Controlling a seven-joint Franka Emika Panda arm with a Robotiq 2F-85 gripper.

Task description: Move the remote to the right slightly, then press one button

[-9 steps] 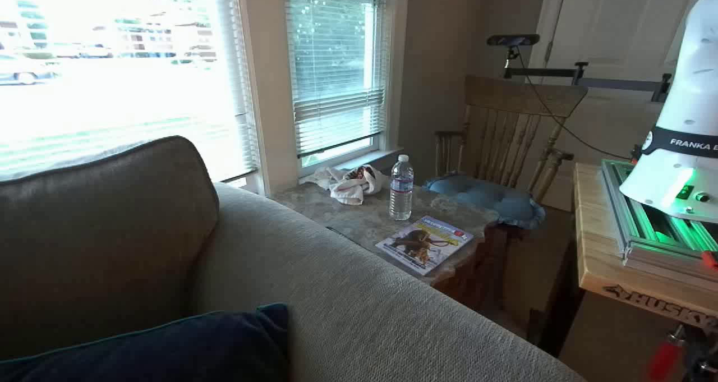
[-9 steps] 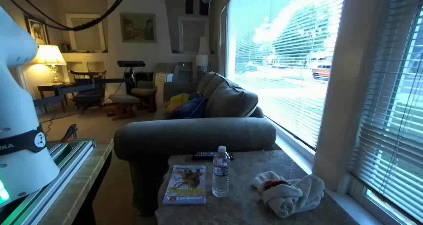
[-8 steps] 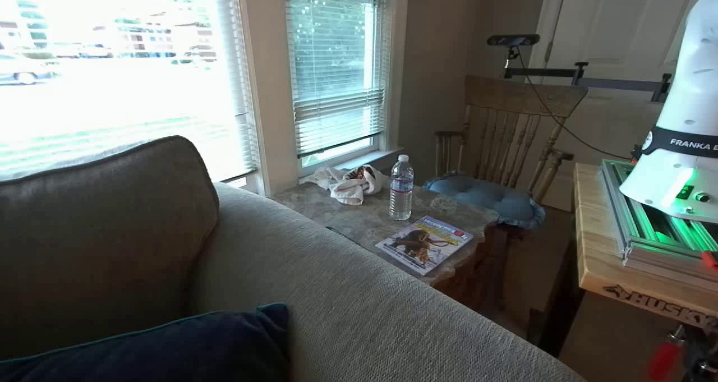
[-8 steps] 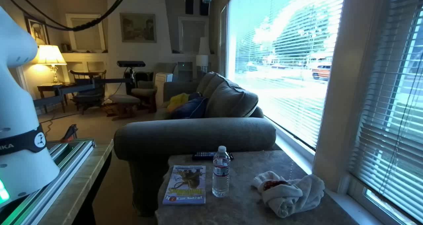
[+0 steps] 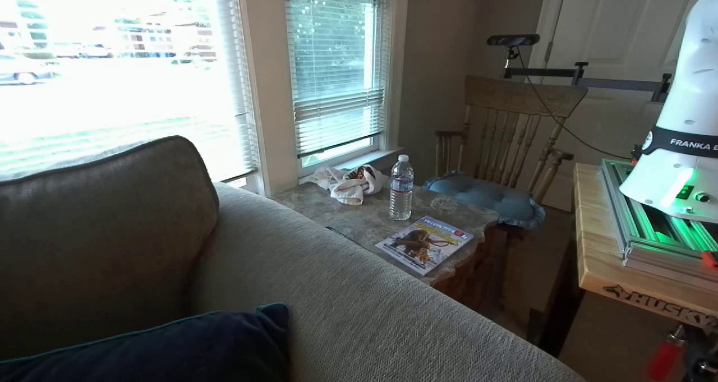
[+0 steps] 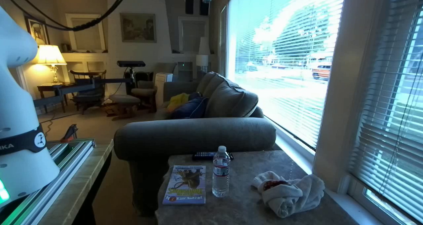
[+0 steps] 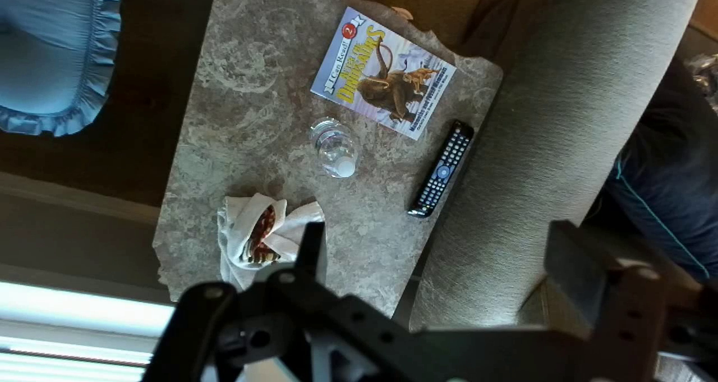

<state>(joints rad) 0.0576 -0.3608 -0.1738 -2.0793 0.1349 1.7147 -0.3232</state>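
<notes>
The slim black rectangular pale-keyed remote control (image 7: pixel 442 172) lies flat, key side up, along one edge of the mottled grey counter (image 7: pixel 224 141).

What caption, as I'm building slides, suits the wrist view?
Remote control, After the Dinosaurs book, water bottle and towel on table, gripper open.
</notes>
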